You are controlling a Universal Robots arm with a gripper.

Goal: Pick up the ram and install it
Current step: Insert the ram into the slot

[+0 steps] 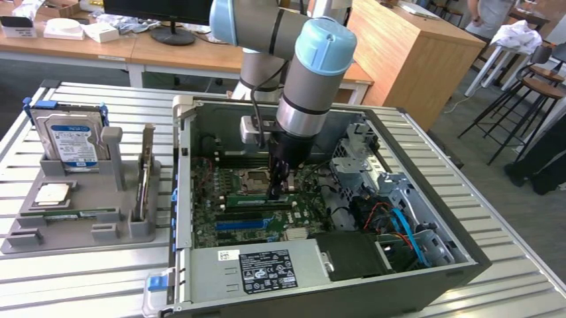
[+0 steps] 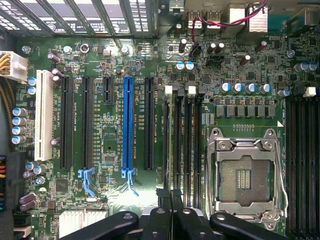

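Observation:
My gripper is down inside the open computer case, just above the motherboard, with its fingers shut together. In the wrist view the gripper has nothing visible between its black fingertips. The ram, a narrow green stick, stands on edge in one of the memory slots beside the processor socket. My fingertips sit right at the end of the ram nearest the exterior view's right. From the wrist camera the ram appears edge-on in its slot, next to the empty socket.
On the exterior view's left, a grey parts holder carries a blue-labelled hard drive, a square silver chip, an upright card and another thin green stick. Cables and drive cages crowd the case at the exterior view's right.

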